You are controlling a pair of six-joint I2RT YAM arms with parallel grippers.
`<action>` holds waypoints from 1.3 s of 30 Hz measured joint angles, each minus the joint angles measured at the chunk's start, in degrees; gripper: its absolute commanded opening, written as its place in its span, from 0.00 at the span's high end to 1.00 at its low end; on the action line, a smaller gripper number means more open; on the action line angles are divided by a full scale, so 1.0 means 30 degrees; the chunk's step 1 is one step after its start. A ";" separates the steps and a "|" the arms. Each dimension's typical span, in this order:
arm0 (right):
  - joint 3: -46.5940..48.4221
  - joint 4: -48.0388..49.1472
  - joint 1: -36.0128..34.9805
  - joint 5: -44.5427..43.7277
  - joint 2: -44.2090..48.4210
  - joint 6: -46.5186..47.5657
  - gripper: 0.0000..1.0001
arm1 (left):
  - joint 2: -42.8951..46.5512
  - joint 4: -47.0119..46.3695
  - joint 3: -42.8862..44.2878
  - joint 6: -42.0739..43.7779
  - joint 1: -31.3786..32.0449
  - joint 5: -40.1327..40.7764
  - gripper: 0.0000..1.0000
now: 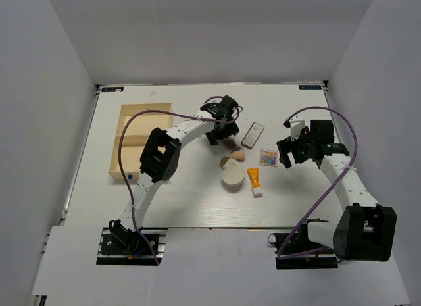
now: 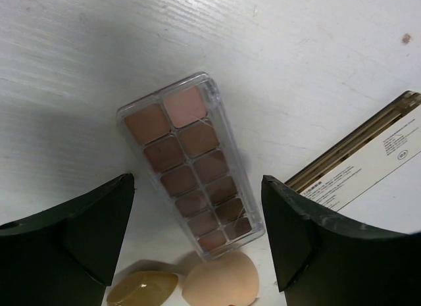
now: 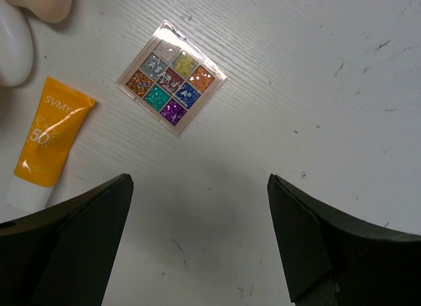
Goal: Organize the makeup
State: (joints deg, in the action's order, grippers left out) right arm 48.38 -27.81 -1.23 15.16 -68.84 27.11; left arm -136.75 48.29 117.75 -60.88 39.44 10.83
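My left gripper (image 1: 221, 131) hangs open over a slim clear case of brown shades (image 2: 187, 161); its fingers (image 2: 99, 220) stand wide on either side of the case and do not touch it. Just below the case lie the beige sponge (image 2: 220, 281) and a small amber piece (image 2: 140, 287). A second slim case (image 1: 252, 134) lies to the right. The cream compact (image 1: 233, 175), orange tube (image 1: 254, 181) and multicolour palette (image 1: 268, 157) sit mid-table. My right gripper (image 1: 287, 152) is open over bare table, with the palette (image 3: 172, 77) and tube (image 3: 47, 145) ahead of it.
A light wooden compartment tray (image 1: 125, 115) stands at the left of the white table. White walls close in the table at the back and on both sides. The left arm stretches across the table between the tray and the makeup.
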 measured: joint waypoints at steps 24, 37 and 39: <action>-0.2106 0.1982 0.0000 0.1005 0.1457 -0.1923 0.11 | -0.1384 0.1632 0.2040 0.1333 0.0058 -0.0313 0.19; -0.2106 0.2222 0.0000 0.1224 0.1464 -0.2047 0.11 | -0.0882 0.2506 0.1224 0.1989 -0.0029 -0.0109 0.15; -0.2106 0.2229 0.0000 0.1297 0.1464 -0.2047 0.11 | -0.0627 0.2135 0.0882 0.1931 -0.0073 -0.0350 0.15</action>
State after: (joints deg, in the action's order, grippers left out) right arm 42.06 -21.12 -1.23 19.05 -64.45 20.97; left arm -138.63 54.70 120.40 -55.09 39.22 9.78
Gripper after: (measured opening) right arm 0.886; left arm 0.836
